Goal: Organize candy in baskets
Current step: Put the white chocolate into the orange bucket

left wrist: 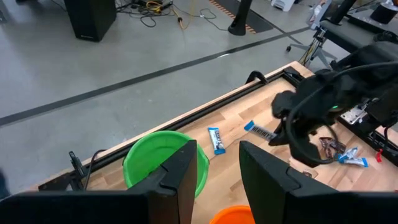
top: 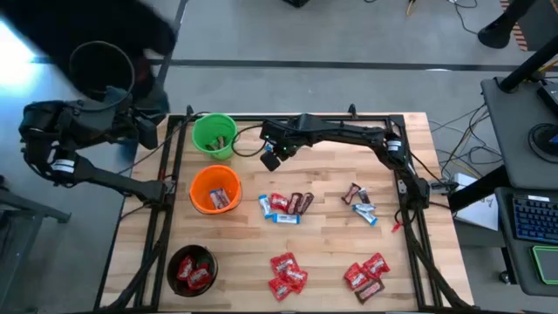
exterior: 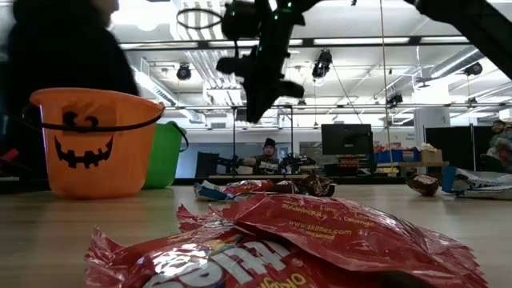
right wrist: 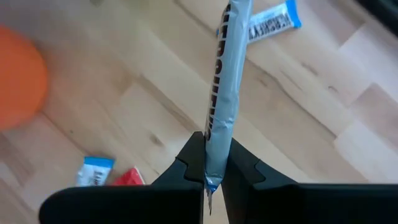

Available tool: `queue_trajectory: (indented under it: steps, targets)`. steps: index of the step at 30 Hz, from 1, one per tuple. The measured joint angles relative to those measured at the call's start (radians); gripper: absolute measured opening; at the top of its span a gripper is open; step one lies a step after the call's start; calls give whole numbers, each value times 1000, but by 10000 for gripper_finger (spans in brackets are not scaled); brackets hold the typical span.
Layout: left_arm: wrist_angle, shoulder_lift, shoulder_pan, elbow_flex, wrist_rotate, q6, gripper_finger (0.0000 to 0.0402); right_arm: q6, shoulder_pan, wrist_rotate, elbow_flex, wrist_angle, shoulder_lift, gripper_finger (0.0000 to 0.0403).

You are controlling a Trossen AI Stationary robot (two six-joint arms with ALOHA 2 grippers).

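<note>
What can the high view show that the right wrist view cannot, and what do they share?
Only the high view shows the green basket, the black basket, the left hand waiting off the table, and red candy piles.

Only the right wrist view shows the right hand shut on a blue-and-white bar, standing upright between its fingers.

Both show the orange basket and loose blue-and-white candy on the table.

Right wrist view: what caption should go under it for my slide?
Right gripper shut on a blue-and-white candy bar, held above the wooden table.
</note>
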State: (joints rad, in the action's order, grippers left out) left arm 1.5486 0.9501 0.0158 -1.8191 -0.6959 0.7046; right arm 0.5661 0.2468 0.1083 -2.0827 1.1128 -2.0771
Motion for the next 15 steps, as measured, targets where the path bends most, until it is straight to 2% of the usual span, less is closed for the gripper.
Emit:
queue_trajectory:
  steps: [15]
  targets:
    - [22,-3,0,10,-2,-23,102,62,-29,-3,-3,-192,39,13]
